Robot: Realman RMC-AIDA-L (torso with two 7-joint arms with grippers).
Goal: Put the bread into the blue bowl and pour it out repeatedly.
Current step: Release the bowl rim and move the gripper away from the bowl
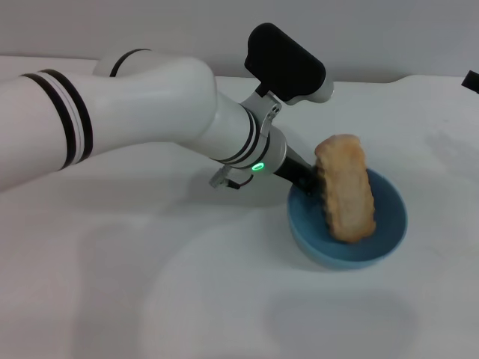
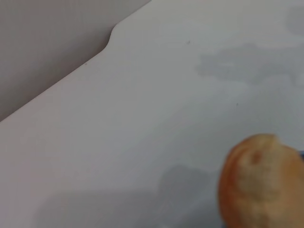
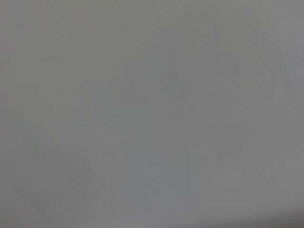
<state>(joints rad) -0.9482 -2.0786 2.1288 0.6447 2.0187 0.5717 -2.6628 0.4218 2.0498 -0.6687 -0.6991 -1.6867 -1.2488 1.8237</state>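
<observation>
Bread (image 1: 345, 187) held on end over the blue bowl (image 1: 389, 232), toward the table's (image 1: 150, 299) right edge.

Gripped by the left gripper (image 1: 318, 183) at its left side, fingers closed on it, lower end inside the bowl, upper end above the rim, tan underside showing. Right gripper out of sight.

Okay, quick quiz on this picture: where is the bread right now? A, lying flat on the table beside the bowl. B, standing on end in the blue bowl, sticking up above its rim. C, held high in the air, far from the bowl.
B: in the head view the bread stands nearly upright with its lower end inside the blue bowl and its top well above the rim, with the left gripper right beside it.
</observation>
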